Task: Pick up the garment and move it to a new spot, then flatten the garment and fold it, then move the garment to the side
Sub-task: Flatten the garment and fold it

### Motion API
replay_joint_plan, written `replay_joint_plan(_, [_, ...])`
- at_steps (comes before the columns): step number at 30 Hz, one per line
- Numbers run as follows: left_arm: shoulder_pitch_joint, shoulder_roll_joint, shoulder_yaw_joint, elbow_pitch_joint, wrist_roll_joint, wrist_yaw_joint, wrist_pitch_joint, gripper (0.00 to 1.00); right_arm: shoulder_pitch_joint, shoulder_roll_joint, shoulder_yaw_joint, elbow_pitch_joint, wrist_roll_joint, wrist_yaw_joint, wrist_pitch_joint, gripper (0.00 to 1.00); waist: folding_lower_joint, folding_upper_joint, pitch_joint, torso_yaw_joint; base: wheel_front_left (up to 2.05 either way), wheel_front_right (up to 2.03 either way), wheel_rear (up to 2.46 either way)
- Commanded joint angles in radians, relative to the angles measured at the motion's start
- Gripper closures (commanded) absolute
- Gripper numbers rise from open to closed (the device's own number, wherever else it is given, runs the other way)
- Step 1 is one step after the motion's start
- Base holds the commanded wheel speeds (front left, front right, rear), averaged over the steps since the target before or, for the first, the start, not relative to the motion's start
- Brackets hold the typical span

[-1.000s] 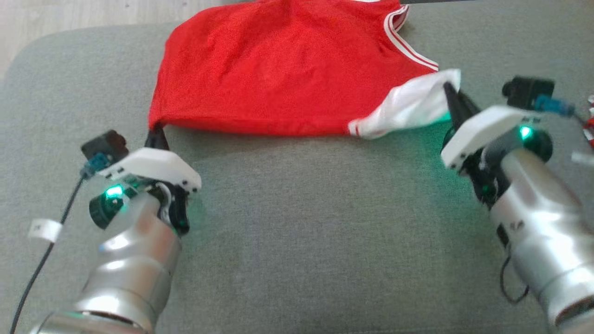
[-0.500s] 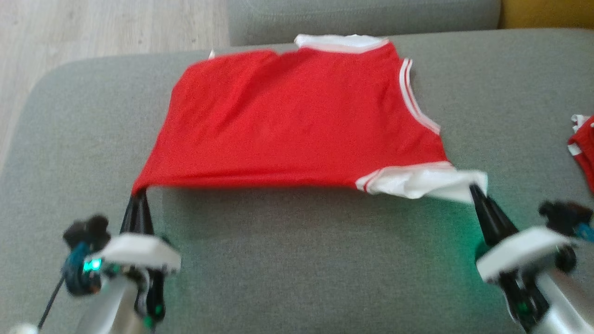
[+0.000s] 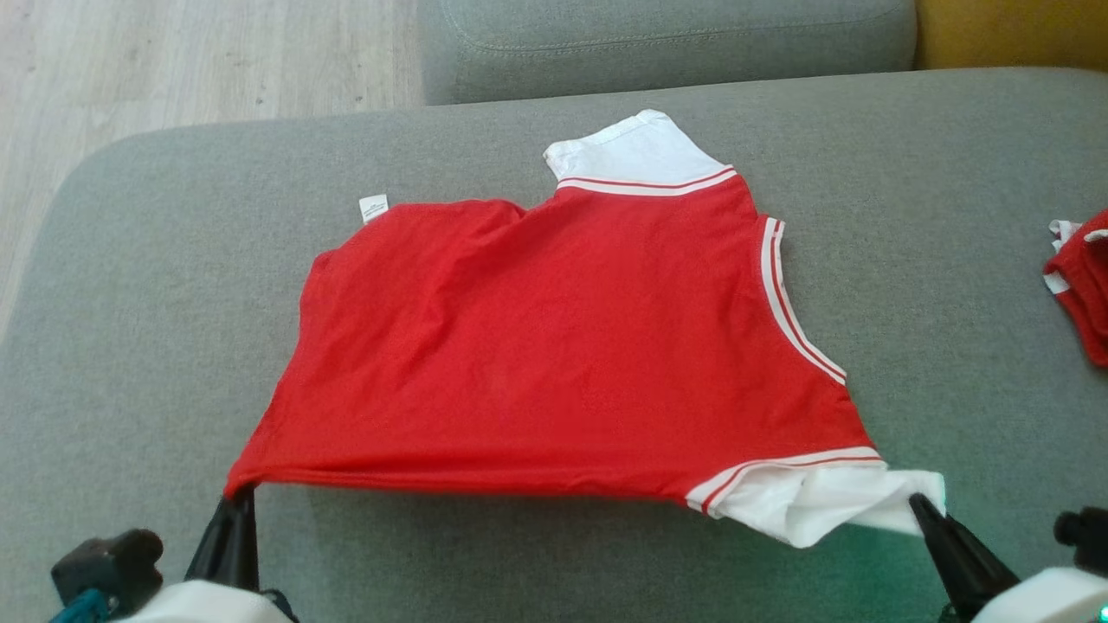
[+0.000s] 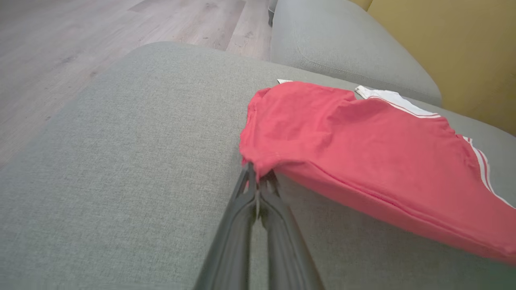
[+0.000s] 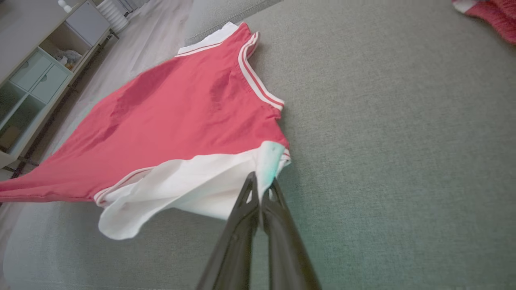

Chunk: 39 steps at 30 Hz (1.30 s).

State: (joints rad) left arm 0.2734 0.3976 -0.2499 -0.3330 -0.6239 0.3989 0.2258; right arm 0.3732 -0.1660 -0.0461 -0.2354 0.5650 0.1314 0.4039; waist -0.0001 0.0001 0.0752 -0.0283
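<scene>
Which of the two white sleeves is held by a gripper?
The near sleeve, pinched by the right gripper; the far sleeve lies free on the cushion.

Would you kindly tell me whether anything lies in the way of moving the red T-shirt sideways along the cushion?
Yes: another red-and-white garment lies on the grey cushion toward the robot's right, apart from the red T-shirt. The left gripper and right gripper are shut on its near corners.

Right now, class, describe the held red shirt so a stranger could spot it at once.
On the grey cushion, look to the middle: a red shirt with white sleeves lies spread out. Unlike the bunched red garment at the right edge, its near corners are pinched by the left gripper and right gripper.
</scene>
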Motion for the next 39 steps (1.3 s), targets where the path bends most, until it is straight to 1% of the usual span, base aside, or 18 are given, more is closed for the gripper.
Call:
replay_joint_plan(1, [-0.047,0.025,0.051,-0.048,0.002,0.01,0.02,1.0,-0.038,-0.003,-0.004,-0.069,-0.026,-0.001,0.033,1.0,0.0001,-0.0001,0.002,0.001,0.0,0.0,0.0])
replay_joint_plan(3, [-0.049,0.027,0.042,-0.053,-0.018,0.008,0.056,1.0,-0.043,0.02,-0.012,-0.095,-0.049,-0.001,0.084,1.0,0.0001,-0.0001,0.007,0.003,0.0,0.0,0.0])
replay_joint_plan(5, [-0.064,0.03,0.031,-0.035,-0.04,-0.004,0.091,1.0,-0.067,0.026,-0.011,-0.093,-0.056,-0.001,0.112,1.0,0.0001,-0.0001,0.02,0.005,0.0,0.0,0.0])
replay_joint_plan(7, [-0.092,0.029,0.019,0.006,-0.074,-0.027,0.131,1.0,-0.104,0.008,-0.002,-0.059,-0.072,-0.001,0.122,1.0,0.0001,-0.0001,0.035,0.011,0.0,0.0,0.0])
replay_joint_plan(8, [-0.111,0.03,0.014,0.033,-0.089,-0.039,0.148,1.0,-0.128,0.007,0.004,-0.035,-0.059,-0.001,0.12,1.0,0.0001,-0.0001,0.043,0.013,0.0,0.0,0.0])
replay_joint_plan(9, [-0.111,0.03,0.014,0.033,-0.089,-0.039,0.148,1.0,-0.128,0.007,0.004,-0.035,-0.059,-0.001,0.12,1.0,0.0001,-0.0001,0.043,0.013,0.0,0.0,0.0])
replay_joint_plan(12, [-0.174,0.031,-0.005,0.109,-0.133,-0.079,0.209,1.0,-0.211,-0.028,0.031,0.038,-0.04,-0.001,0.099,1.0,0.0001,-0.0001,0.075,0.023,0.0,0.0,0.0])
replay_joint_plan(16, [-0.269,0.03,-0.013,0.191,-0.193,-0.134,0.274,1.0,-0.355,-0.095,0.087,0.164,-0.012,-0.001,0.05,1.0,0.0001,-0.0001,0.112,0.034,0.0,0.0,0.0])
replay_joint_plan(22, [-0.405,0.037,-0.014,0.259,-0.222,-0.182,0.32,1.0,-0.562,-0.176,0.188,0.332,0.041,-0.001,-0.02,1.0,0.0001,-0.0001,0.15,0.056,0.0,0.0,0.0])
replay_joint_plan(24, [-0.439,0.036,-0.018,0.286,-0.228,-0.19,0.334,1.0,-0.624,-0.192,0.227,0.388,0.059,-0.001,-0.043,1.0,0.0001,-0.0001,0.157,0.059,0.0,0.0,0.0])
replay_joint_plan(28, [-0.482,0.028,-0.016,0.339,-0.243,-0.202,0.344,1.0,-0.73,-0.212,0.3,0.487,0.092,-0.001,-0.123,1.0,0.0001,-0.0001,0.163,0.057,0.0,0.0,0.0])
replay_joint_plan(33, [-0.51,0.021,-0.009,0.392,-0.249,-0.212,0.33,1.0,-0.809,-0.237,0.384,0.595,0.138,-0.001,-0.213,1.0,0.0001,-0.0001,0.172,0.058,0.0,0.0,0.0])
replay_joint_plan(36, [-0.514,0.003,-0.006,0.428,-0.259,-0.221,0.312,1.0,-0.836,-0.244,0.423,0.662,0.167,-0.001,-0.28,1.0,0.0001,-0.0001,0.172,0.061,0.0,0.0,0.0])
replay_joint_plan(37, [-0.513,-0.005,-0.005,0.441,-0.264,-0.225,0.304,0.98,-0.84,-0.244,0.436,0.686,0.177,-0.001,-0.295,0.55,0.0001,-0.0001,0.171,0.061,0.0,0.0,0.0])
replay_joint_plan(38, [-0.512,-0.012,-0.006,0.454,-0.268,-0.229,0.298,0.2,-0.844,-0.242,0.449,0.703,0.188,-0.001,-0.312,0.0,0.0001,-0.0001,0.171,0.062,0.0,0.0,0.0])
replay_joint_plan(39, [-0.509,-0.02,-0.009,0.466,-0.271,-0.234,0.291,0.0,-0.847,-0.243,0.463,0.718,0.196,-0.001,-0.33,0.0,0.0001,-0.0001,0.17,0.063,0.0,0.0,0.0])
